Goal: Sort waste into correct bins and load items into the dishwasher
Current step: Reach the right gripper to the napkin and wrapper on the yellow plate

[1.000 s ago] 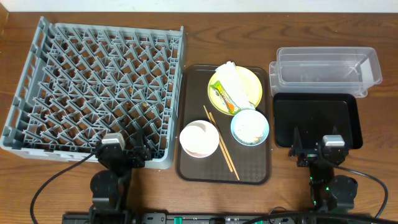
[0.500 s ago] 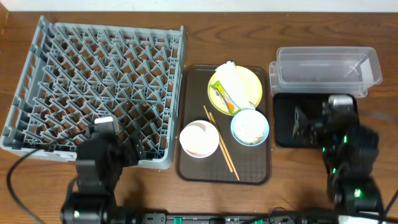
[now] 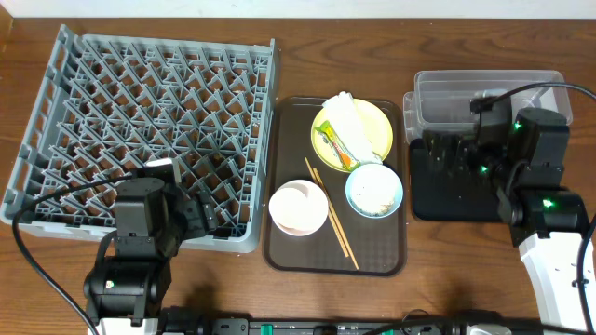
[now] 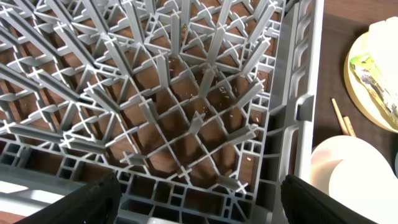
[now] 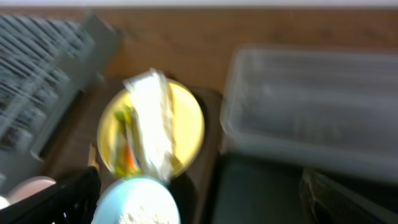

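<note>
Both arms hold nothing, fingers spread wide. The left gripper (image 3: 199,218) hovers over the near corner of the grey dish rack (image 3: 140,102). The right gripper (image 3: 445,156) hangs above the black tray (image 3: 466,200) (its own camera is blurred). The napkin (image 3: 350,119) and wrapper (image 3: 337,145) lie on the yellow plate (image 3: 380,119), which sits on the brown tray (image 3: 279,253).

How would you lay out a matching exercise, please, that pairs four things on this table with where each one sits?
Things:
1. napkin
2. chopsticks
3. rack
4. black tray

Places:
A. left of the brown tray
B. next to the tub, on the robot's side
C. on the plate
D. lying directly on the brown tray

Pairs: 1-C, 2-D, 3-A, 4-B
</note>
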